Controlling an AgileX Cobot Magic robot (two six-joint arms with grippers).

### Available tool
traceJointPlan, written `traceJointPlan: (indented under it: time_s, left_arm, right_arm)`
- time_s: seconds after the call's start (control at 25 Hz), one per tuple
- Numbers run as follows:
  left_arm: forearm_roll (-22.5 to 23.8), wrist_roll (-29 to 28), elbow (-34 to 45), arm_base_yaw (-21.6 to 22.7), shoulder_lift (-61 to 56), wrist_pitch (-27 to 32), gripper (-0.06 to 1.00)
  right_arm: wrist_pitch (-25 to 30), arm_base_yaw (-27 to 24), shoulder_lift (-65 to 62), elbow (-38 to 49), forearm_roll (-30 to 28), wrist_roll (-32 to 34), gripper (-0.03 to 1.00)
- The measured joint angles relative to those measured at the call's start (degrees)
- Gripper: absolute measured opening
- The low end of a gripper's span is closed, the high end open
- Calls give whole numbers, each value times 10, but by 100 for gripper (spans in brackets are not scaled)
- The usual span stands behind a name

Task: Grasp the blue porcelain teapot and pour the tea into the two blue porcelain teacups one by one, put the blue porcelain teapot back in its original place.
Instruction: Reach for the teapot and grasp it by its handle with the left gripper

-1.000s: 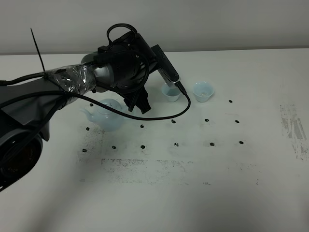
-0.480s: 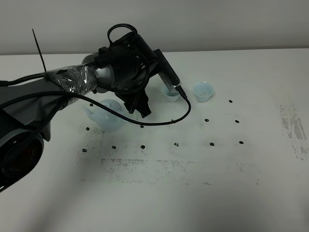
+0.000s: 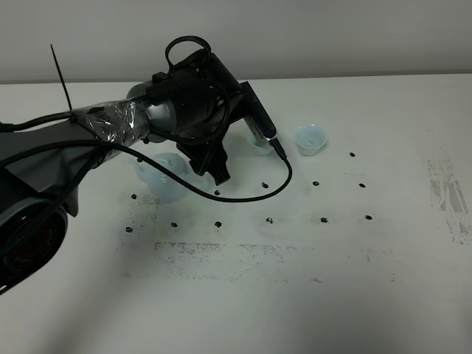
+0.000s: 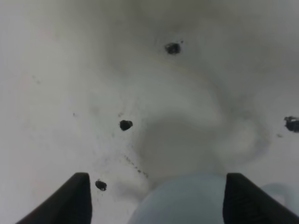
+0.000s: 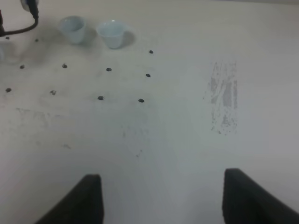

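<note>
On the table, the teapot [image 4: 182,201] is below and to one side of the left gripper's [image 4: 158,177] spread fingers, not gripped yet. The teacups [image 5: 74,29] look unfilled, so pretty much everything's left. The right gripper [image 5: 163,179] is spread too, empty.

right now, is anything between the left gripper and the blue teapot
Nothing visible. In the left wrist view the left gripper is open, and the rounded top of the blue porcelain teapot shows directly between its two fingers. Around it there is only bare table with small dark marks.
</note>
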Motion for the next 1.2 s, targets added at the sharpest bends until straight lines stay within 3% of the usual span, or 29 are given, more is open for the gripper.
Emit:
traceJointPlan:
  time_s: [0.2,0.6,0.84,1.2]
  left_arm:
    - [-9,2,0,-5,0,-8,61]
    - [-121,11,-25,-36,0,-32,61]
    - [-125,-75,-26,-36,0,16,61]
    - [-130,-102,-26,-36,11,55,61]
  right_arm:
    - [0,0,0,0,0,0,57]
    - [0,0,0,0,0,0,57]
    - [0,0,0,0,0,0,57]
    - [0,0,0,0,0,0,57]
